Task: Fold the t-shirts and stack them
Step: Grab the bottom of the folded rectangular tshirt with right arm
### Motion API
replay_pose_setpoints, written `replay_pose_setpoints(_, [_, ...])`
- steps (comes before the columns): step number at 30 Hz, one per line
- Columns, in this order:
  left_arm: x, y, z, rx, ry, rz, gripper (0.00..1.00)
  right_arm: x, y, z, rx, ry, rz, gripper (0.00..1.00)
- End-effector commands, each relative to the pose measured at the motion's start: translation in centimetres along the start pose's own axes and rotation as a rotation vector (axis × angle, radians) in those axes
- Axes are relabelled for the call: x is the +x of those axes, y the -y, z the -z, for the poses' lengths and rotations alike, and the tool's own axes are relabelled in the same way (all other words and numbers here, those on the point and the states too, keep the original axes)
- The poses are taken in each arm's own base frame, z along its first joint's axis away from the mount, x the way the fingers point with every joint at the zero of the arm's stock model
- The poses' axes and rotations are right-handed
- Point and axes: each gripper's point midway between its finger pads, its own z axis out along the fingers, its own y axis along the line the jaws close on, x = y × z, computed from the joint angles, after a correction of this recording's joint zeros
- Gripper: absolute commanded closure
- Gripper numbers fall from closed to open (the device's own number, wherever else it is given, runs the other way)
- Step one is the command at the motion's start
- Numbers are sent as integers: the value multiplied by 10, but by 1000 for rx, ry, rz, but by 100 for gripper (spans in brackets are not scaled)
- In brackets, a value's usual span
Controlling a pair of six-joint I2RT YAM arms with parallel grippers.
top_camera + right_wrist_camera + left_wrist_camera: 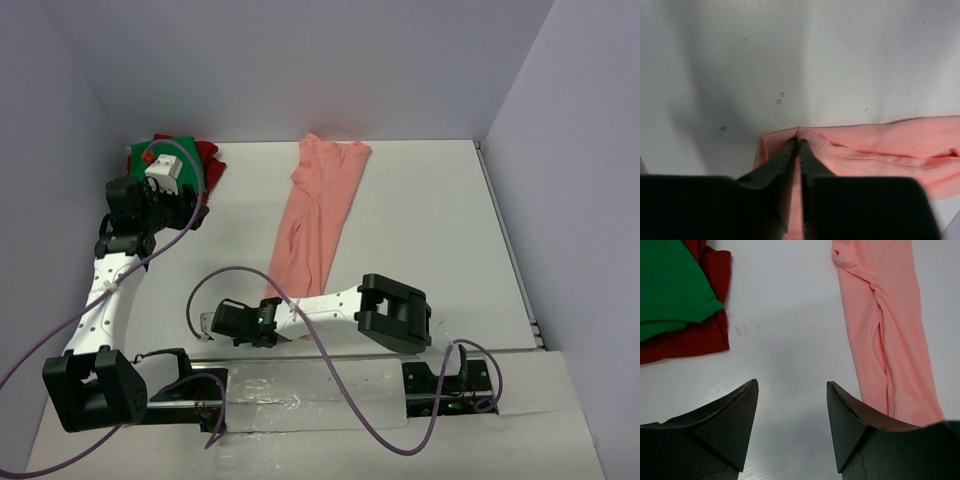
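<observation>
Right wrist view: right gripper (798, 142) clamps the salmon-pink t-shirt (880, 145) at its edge.

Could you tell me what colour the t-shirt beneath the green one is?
Dark red t-shirt, clearest in left wrist view.

left fingers (725, 430) — spread apart | right fingers (775, 167) — pinched together, low

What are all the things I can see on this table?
pink t-shirt: one, salmon-pink, long strip down the table's middle
green t-shirt: one, bright green, far left corner, atop the red
red t-shirt: one, dark red, under the green
table: one, white
cables: two, purple, looping over the table
arms: two, white with black joints, near edge
left tool: one, black, open, over bare table
right tool: one, black, shut on the pink t-shirt's near end
</observation>
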Motion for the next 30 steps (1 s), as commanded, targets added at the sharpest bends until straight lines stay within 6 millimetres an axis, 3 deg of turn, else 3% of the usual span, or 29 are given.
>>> replay_pose_setpoints(1, [-13, 3, 1, 22, 51, -20, 34, -11, -16, -7, -52, 27, 6, 75])
replay_pose_setpoints(2, [-13, 4, 1, 27, 51, -21, 34, -14, -12, -2, -39, 47, -5, 55])
replay_pose_setpoints(4, [-12, 3, 1, 25, 46, -20, 34, -8, -9, 2, -19, 44, 5, 44])
replay_pose_setpoints(6, [-10, 5, 1, 33, 42, -18, 34, -8, 9, 16, 43, 73, -26, 39])
replay_pose_setpoints(9, [-12, 6, 1, 38, 49, -22, 34, -12, 32, 38, 34, 149, -131, 36])
replay_pose_setpoints(10, [-12, 5, 1, 37, 50, -24, 34, -14, 52, 53, 66, 191, -184, 36])
replay_pose_setpoints(12, [-12, 6, 2, 40, 53, -21, 34, -9, 70, 63, 95, 210, -254, 36])
replay_pose_setpoints(13, [-12, 7, 1, 46, 53, -21, 34, -4, 94, 77, 131, 237, -309, 36])
replay_pose_setpoints(15, [-13, 12, 2, 76, 55, -19, 34, 3, 111, 88, 133, 275, -385, 36])
replay_pose_setpoints(16, [-13, 14, 2, 86, 53, -21, 34, 4, 125, 105, 143, 315, -421, 36])
replay_pose_setpoints(19, [-9, 25, 2, 152, 38, -29, 34, 33, 154, 121, 150, 335, -515, 36])
replay_pose_setpoints(21, [-6, 39, 4, 238, 22, -37, 34, 50, 161, 124, 173, 320, -532, 37])
replay_pose_setpoints(23, [-1, 45, 5, 284, 0, -41, 34, 77, 171, 126, 223, 301, -556, 41])
replay_pose_setpoints(27, [-2, 54, 6, 341, 2, -44, 35, 100, 173, 121, 207, 285, -621, 50])
replay_pose_setpoints(28, [1, 59, 5, 388, -11, -45, 35, 102, 176, 120, 206, 276, -642, 71])
replay_pose_setpoints(29, [-2, 63, 5, 418, -14, -52, 36, 109, 174, 116, 188, 245, -657, 87])
replay_pose_setpoints(30, [7, 73, 7, 467, -62, -32, 38, 122, 180, 110, 190, 210, -694, 100])
